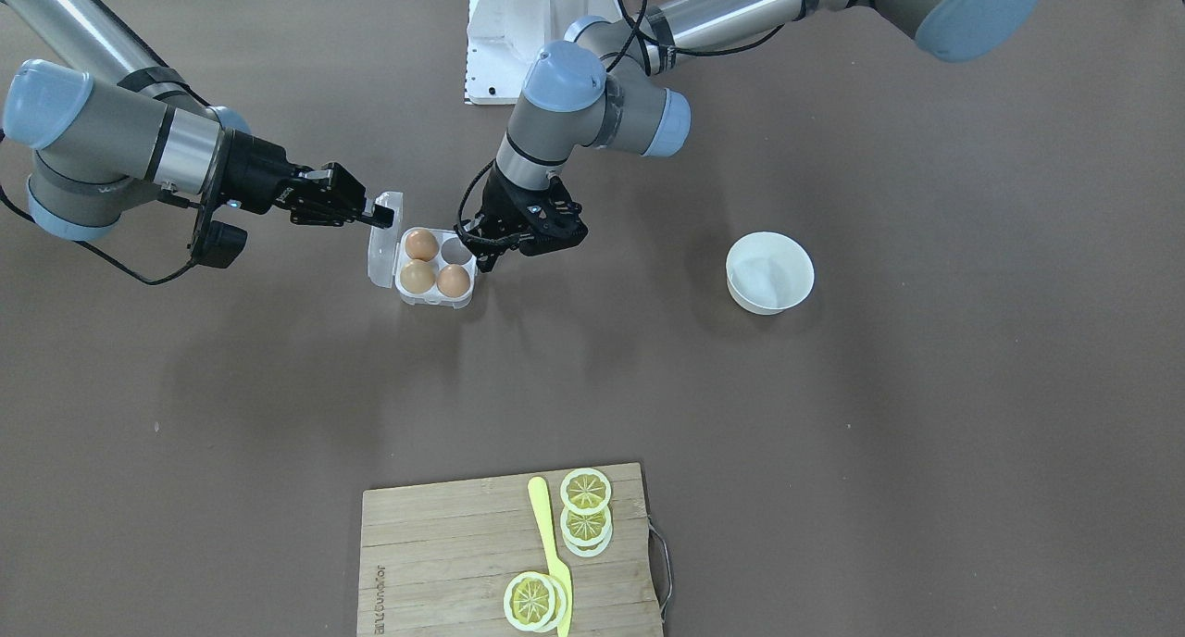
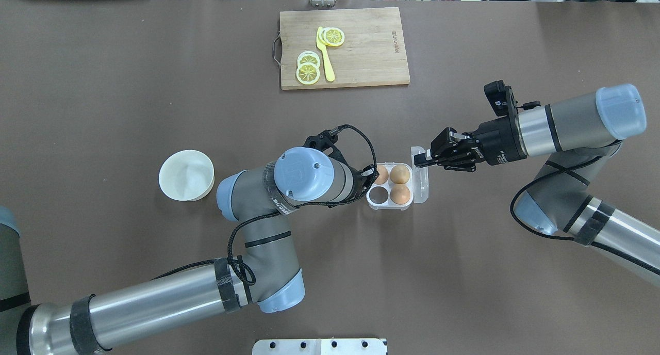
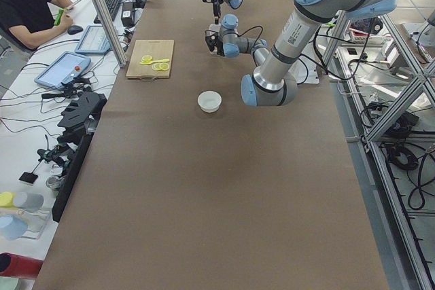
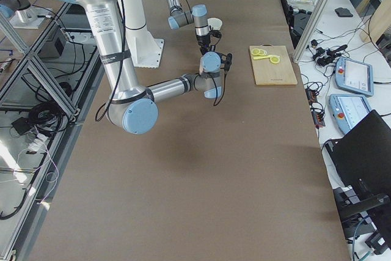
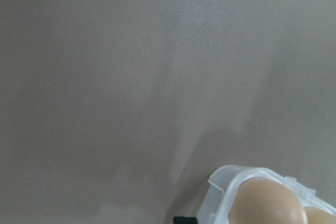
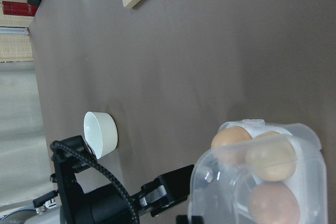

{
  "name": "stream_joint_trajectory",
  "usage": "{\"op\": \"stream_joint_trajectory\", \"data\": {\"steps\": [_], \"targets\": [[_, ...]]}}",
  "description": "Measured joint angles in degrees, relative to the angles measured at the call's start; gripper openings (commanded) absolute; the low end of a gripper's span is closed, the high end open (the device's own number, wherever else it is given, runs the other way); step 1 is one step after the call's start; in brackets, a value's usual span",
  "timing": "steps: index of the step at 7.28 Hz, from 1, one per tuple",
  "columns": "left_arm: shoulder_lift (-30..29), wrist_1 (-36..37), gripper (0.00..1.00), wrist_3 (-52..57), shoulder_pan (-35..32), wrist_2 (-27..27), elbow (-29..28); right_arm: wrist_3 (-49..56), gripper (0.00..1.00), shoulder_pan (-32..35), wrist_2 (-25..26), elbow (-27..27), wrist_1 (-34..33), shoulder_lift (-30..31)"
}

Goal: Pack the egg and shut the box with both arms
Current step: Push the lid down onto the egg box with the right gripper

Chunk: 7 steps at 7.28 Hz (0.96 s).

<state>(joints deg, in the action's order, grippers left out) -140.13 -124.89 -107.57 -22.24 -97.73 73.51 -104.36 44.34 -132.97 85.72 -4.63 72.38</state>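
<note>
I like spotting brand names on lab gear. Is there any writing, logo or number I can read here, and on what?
Cutting board: brand stamp near one edge, too small to read.
Right end effector: pale lettering on its body, blurred.
Left arm: white print on a black band, unreadable.
No text can be quoted.

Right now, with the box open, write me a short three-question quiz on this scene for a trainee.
1. How many eggs lie in the box?
2. True or false: the white bowl holds an egg.
3. Which gripper is at the raised lid? A) the left gripper B) the right gripper C) neither

Key: 1) three, with one cell empty; 2) false, the bowl is empty; 3) B
</note>
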Motion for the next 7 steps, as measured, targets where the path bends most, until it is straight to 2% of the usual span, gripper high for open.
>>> {"op": "stream_joint_trajectory", "data": {"steps": [7], "targets": [[0.0, 0.0, 0.0, 0.0, 0.0, 0.0, 0.1, 0.1, 0.0, -2.1, 2.1, -0.2, -1.1, -0.6]]}}
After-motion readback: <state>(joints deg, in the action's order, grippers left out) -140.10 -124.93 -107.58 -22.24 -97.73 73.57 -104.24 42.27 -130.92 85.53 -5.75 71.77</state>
